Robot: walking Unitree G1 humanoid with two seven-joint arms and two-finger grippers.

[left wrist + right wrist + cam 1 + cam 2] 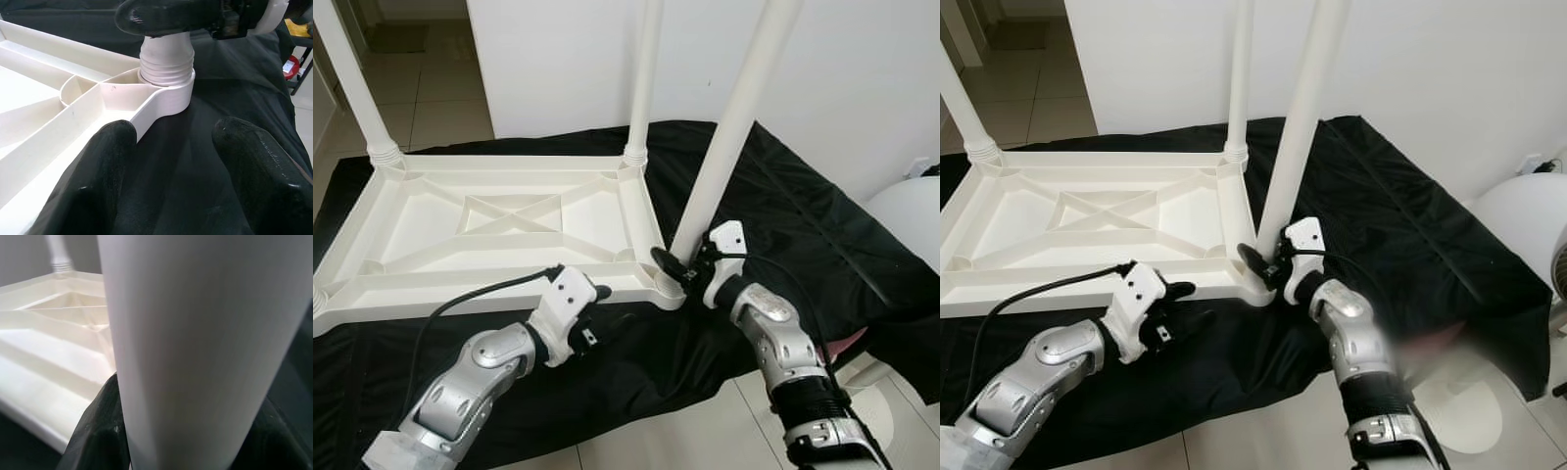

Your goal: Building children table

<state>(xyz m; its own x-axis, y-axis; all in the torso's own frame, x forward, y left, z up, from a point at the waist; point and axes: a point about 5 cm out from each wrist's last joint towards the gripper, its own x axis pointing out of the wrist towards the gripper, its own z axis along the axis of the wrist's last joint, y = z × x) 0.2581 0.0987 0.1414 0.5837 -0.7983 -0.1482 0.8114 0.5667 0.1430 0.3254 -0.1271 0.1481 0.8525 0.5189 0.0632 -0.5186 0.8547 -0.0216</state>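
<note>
**Right gripper clamped the fourth leg at the near-right corner**

The right gripper (680, 262) had its two black fingers (95, 431) pressed against either side of the white leg (729, 127), low down, just above the ribbed collar (165, 63) that sat in the corner socket (168, 95). The leg leaned slightly to the right rather than standing plumb, so it looked not yet fully seated. To the left, the left gripper (1175, 308) hovered with its fingers (98, 181) spread apart, holding nothing, just beside the table's near rim and aimed at that same socket.

The tabletop (431, 220) lay upside down on a black cloth (803, 206) over a raised work table, its underside ribs facing up. Two more legs stood at the far corners, the far-right one (644, 78) and the far-left one (352, 88).

By the look of it, the table was hollow moulded plastic: light, stiff and smooth, likely to slide on the cloth when the leg was twisted. The low hold near the collar seemed the best place, with the free gripper bracing the rim against turning.

The leg tops were cut off by the frame. The near-left corner sat at the picture's edge, too cropped to judge. Whether the collar threads had bitten could not be told. A white rounded object (911, 220) at the right edge was unidentifiable.
</note>
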